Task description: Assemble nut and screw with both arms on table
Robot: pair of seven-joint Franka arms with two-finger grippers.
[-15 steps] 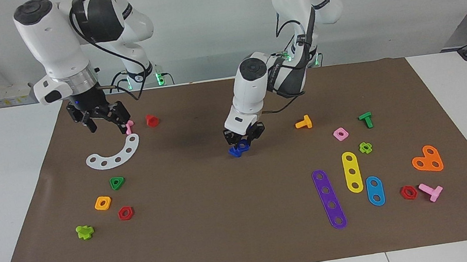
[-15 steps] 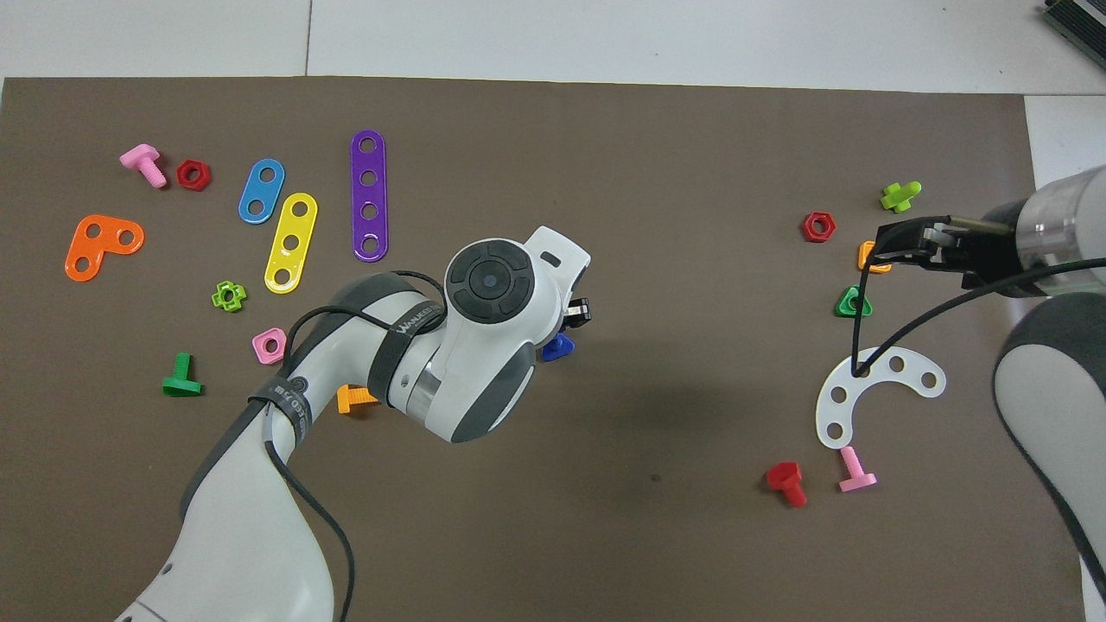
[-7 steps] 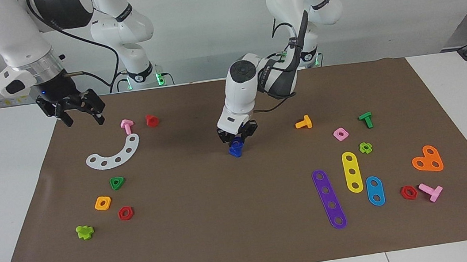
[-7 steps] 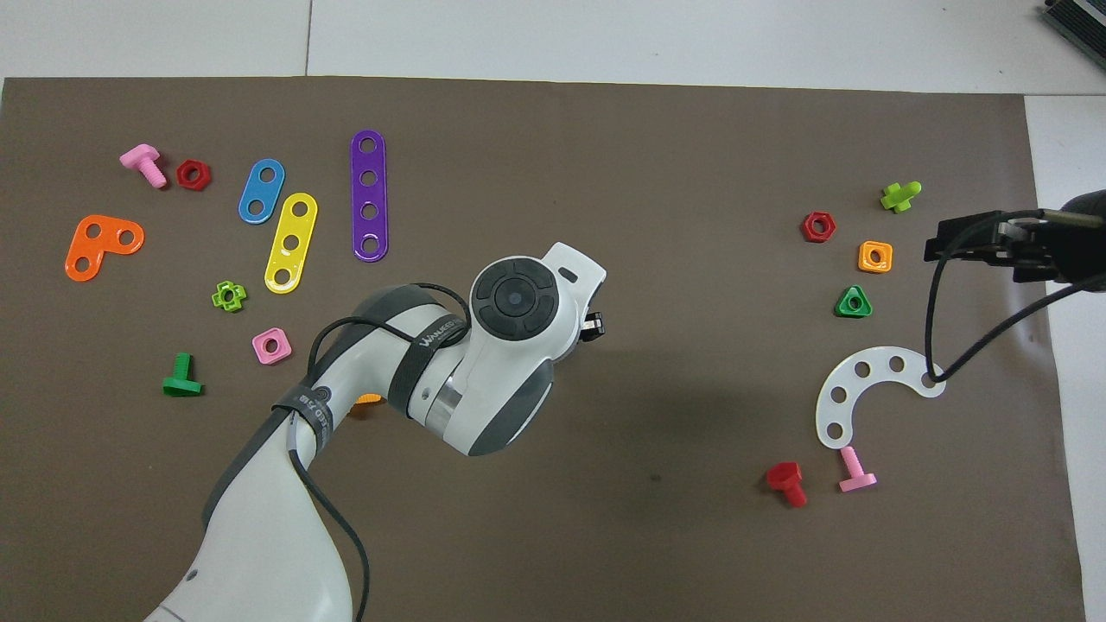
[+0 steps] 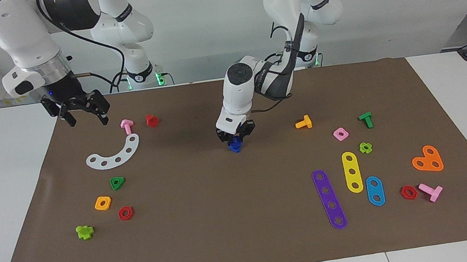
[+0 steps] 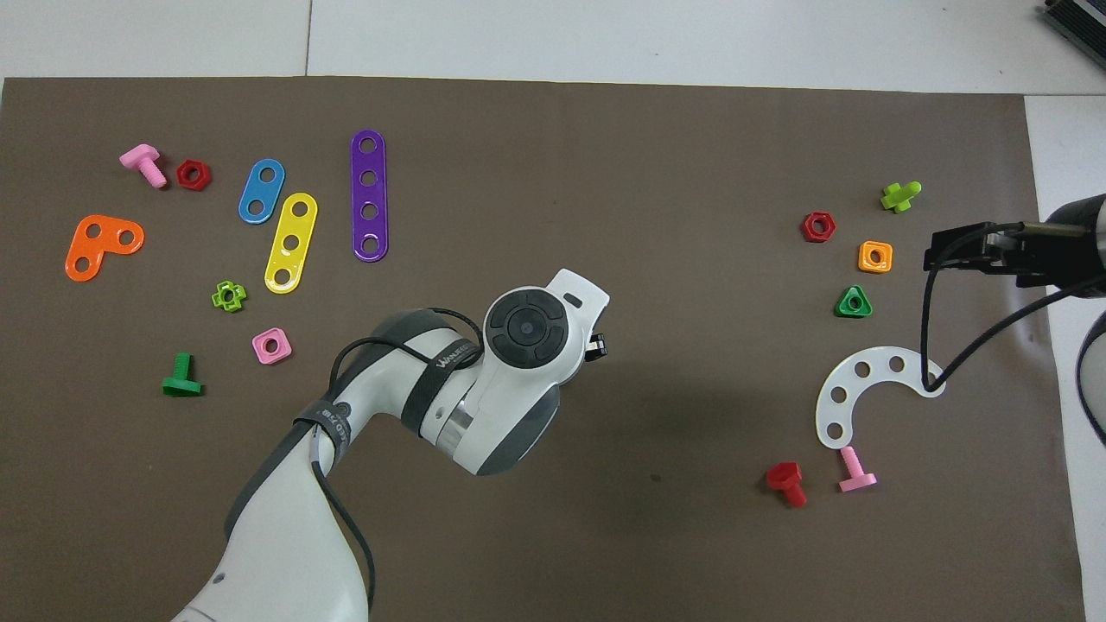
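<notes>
Left claw, pointing down mid-surface, closed over stacked dark-blue screw and nut, indistinguishable here. Orange bolt lies toward the left arm's end. Right claw hangs spread and empty above the mat edge, near the white arc.

Dark-blue nut and screw, together, mid-table.

Purple strip lies beside yellow strip.

Both arms have glossy white link shells, dark grey joint bands and round grey joint caps, black external cables, silver wrist rings and black end effectors.
</notes>
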